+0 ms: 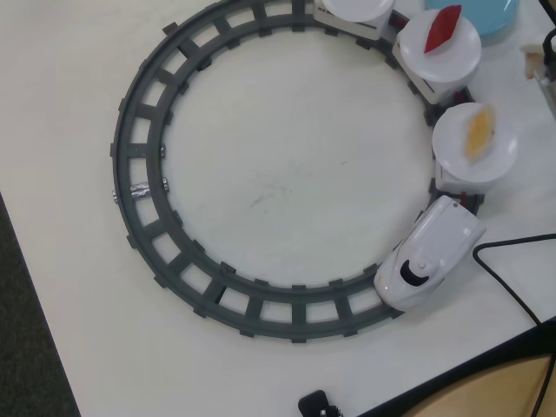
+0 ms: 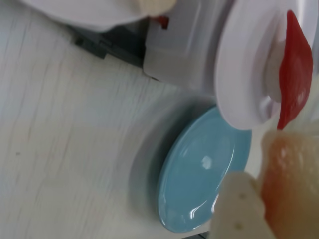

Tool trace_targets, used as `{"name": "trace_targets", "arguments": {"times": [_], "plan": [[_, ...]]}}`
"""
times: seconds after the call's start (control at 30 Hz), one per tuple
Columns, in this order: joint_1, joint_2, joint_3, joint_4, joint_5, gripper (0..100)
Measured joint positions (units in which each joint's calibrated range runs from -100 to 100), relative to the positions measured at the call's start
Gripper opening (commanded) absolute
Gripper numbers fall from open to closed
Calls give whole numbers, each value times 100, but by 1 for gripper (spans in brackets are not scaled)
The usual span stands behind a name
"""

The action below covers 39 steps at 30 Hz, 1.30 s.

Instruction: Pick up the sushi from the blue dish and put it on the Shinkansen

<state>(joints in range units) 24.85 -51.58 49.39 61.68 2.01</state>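
The white Shinkansen (image 1: 430, 256) stands on the grey ring track (image 1: 139, 156) at the lower right of the overhead view, pulling cars topped by white plates. One plate (image 1: 460, 56) carries a red sushi (image 1: 441, 28), another (image 1: 495, 161) a pale orange sushi (image 1: 478, 132). The light-blue dish (image 1: 491, 16) lies at the top right, outside the track. In the wrist view the blue dish (image 2: 199, 174) looks empty beside the plate with the red sushi (image 2: 294, 74). My gripper (image 2: 276, 199) is shut on an orange-pink sushi (image 2: 291, 184); one cream finger (image 2: 239, 209) shows.
A black cable (image 1: 512, 269) runs across the table at the right, close to the engine's rear end. A small black object (image 1: 317, 404) sits at the table's front edge. Dark floor lies past the left edge. A third plate (image 1: 352, 7) is cut off at the top.
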Motion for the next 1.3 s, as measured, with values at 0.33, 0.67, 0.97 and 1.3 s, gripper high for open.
{"name": "trace_targets", "arguments": {"times": [0.33, 0.67, 0.97, 1.3], "plan": [[16, 328, -819, 192, 0, 2], [-260, 3747, -5097, 1636, -16, 2], [-433, 6771, -7411, 2143, 26, 2], [-417, 7815, -8339, 2170, 329, 2]]}}
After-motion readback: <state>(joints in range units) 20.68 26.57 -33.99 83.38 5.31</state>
